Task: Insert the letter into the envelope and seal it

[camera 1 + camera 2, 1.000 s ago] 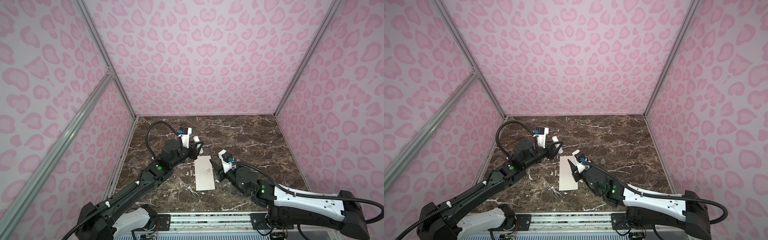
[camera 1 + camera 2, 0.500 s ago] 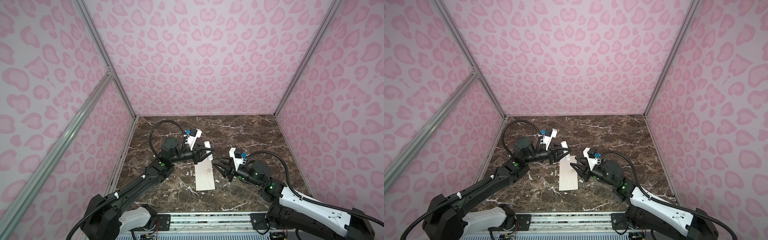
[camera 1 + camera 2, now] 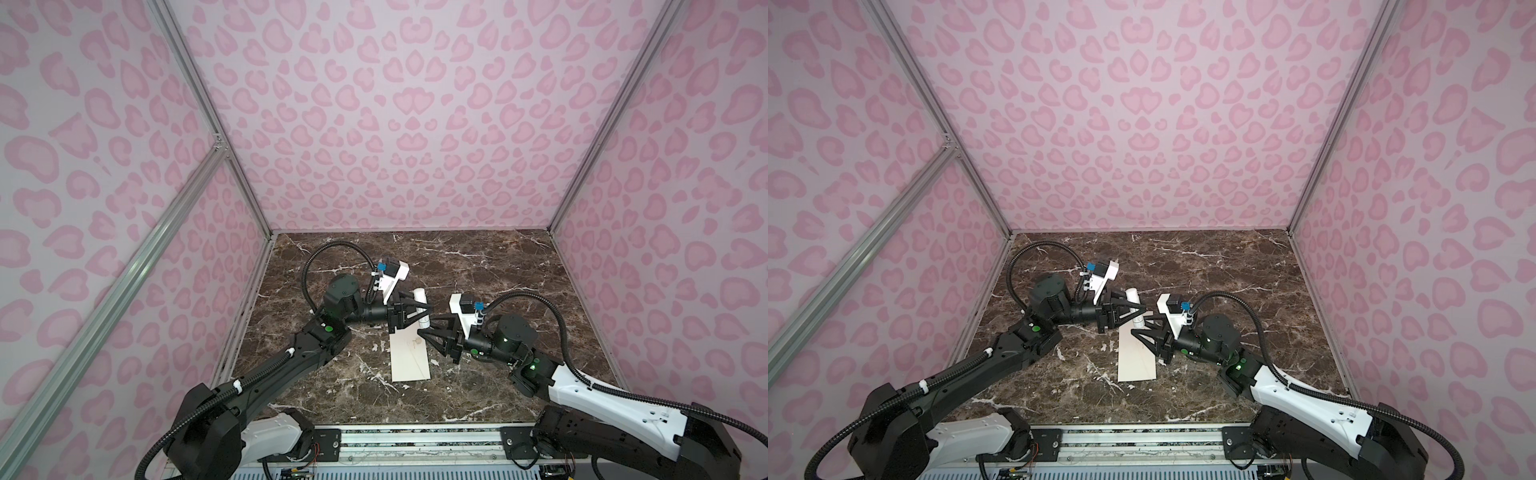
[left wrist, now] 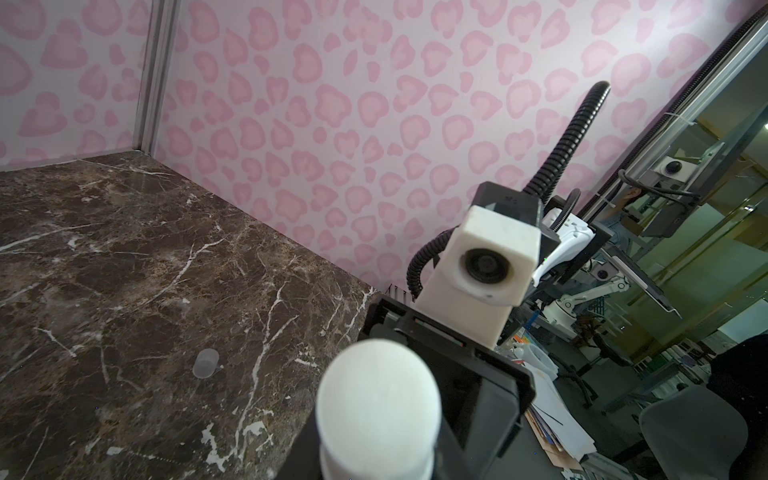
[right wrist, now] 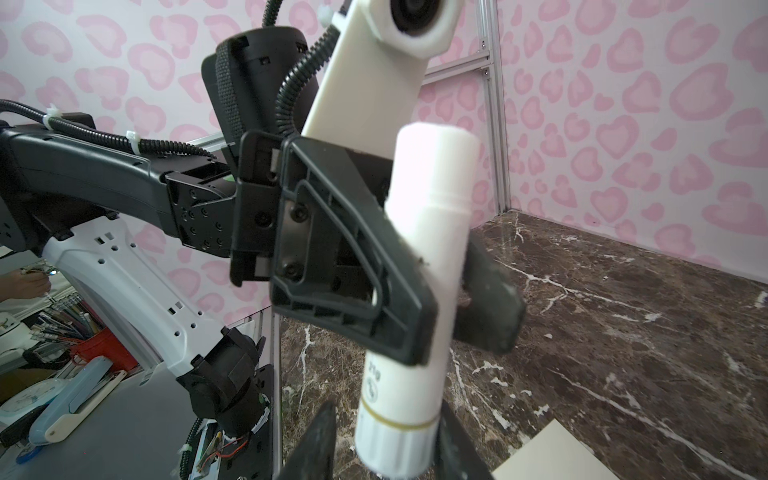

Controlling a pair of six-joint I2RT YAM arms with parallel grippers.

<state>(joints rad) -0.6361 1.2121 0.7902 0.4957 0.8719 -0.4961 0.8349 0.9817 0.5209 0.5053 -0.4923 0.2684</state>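
Jaws: left gripper (image 3: 422, 311) is clamped across the middle of the white stick (image 3: 420, 297), holding it above the marble table (image 3: 498, 266). Right gripper (image 3: 426, 327) jaws stand apart, either side of the stick's lower ribbed end.

Right wrist view gives the detail. The left gripper's fingers (image 5: 399, 316) pinch the barrel. The right gripper's own fingers flank the ribbed end with a gap on one side, and contact on the other side is unclear. Top views are too small to show that.

Both top views put the envelope (image 3: 409, 361) flat on the table, just beneath both grippers. Right wrist view catches only one corner of it.

Left wrist view shows the stick's blurred rounded top, plus a small translucent cap (image 4: 205, 363) lying on the marble.
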